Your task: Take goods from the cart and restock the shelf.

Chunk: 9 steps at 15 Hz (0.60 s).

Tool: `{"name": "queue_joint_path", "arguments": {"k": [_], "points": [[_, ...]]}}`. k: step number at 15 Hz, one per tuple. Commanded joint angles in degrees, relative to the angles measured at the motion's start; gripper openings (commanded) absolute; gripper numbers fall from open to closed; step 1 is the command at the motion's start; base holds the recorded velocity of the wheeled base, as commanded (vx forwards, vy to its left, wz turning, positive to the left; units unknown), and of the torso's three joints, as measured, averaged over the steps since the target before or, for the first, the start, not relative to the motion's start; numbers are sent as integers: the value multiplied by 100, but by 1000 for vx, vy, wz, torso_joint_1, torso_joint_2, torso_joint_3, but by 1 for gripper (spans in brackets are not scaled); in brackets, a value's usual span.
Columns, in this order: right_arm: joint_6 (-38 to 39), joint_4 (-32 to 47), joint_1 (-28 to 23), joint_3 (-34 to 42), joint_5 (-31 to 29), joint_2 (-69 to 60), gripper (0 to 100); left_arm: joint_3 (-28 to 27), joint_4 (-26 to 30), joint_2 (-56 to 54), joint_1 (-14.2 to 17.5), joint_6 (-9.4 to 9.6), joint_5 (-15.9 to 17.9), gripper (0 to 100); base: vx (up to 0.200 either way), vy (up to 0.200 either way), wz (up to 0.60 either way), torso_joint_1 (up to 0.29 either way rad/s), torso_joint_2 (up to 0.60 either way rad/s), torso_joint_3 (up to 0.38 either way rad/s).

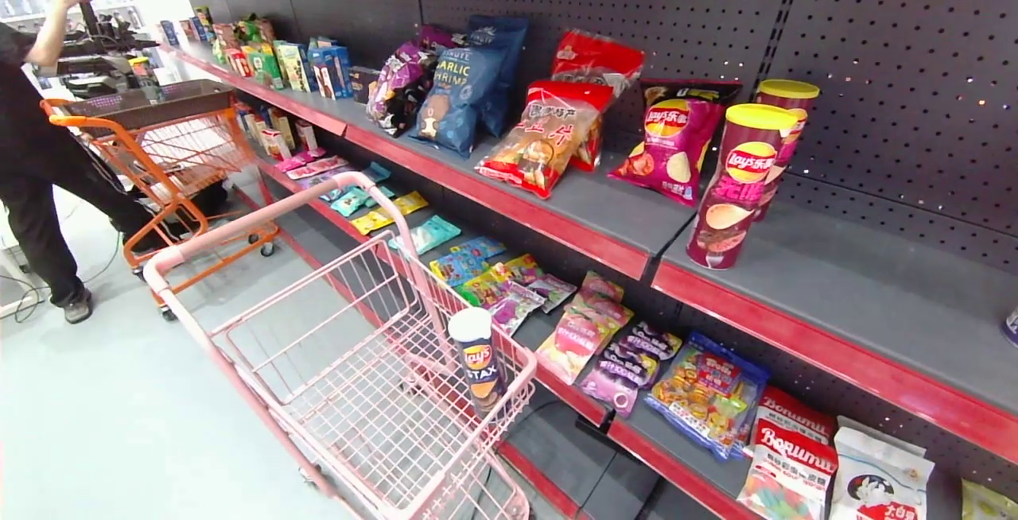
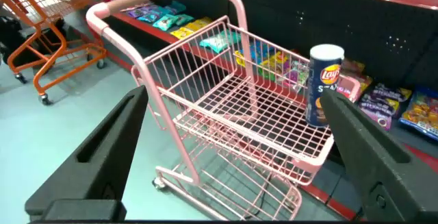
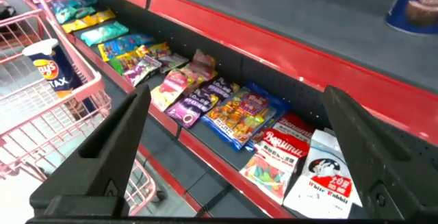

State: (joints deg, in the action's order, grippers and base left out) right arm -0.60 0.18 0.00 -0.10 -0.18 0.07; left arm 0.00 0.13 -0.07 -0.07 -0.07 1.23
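The left tool [image 2: 233, 97] and right tool [image 3: 237, 94] both hang released. The dark-blue cylindrical chip canister with a white lid [image 2: 325, 83] stands upright, ahead of and below the left tool, the nearer one, in the shelf-side corner of the pink wire cart [image 1: 262, 219]. Rim wires crowd two of its sides, and the bare grey shelf [image 1: 835, 281] beyond offers room.

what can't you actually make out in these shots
Blue container on the upper shelf: cut off by the head view's right edge, so its type is unclear.
Rear maroon can: largely hidden behind the front can, head view.
Boxes at the shelf's far end: too small to identify, head view.
Yellowish pack: cut off at the head view's bottom right corner.
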Motion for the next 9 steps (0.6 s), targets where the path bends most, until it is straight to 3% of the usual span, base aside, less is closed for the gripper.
{"name": "queue_joint_path", "arguments": {"k": [1,9], "points": [[-2,-1,0,1,1,1,100,0,4,7,-1,-1,0,100,0,0,0,-144,359,217],[7,-1,0,1,1,1,100,0,4,7,-1,-1,0,100,0,0,0,-165,417,252]]}}
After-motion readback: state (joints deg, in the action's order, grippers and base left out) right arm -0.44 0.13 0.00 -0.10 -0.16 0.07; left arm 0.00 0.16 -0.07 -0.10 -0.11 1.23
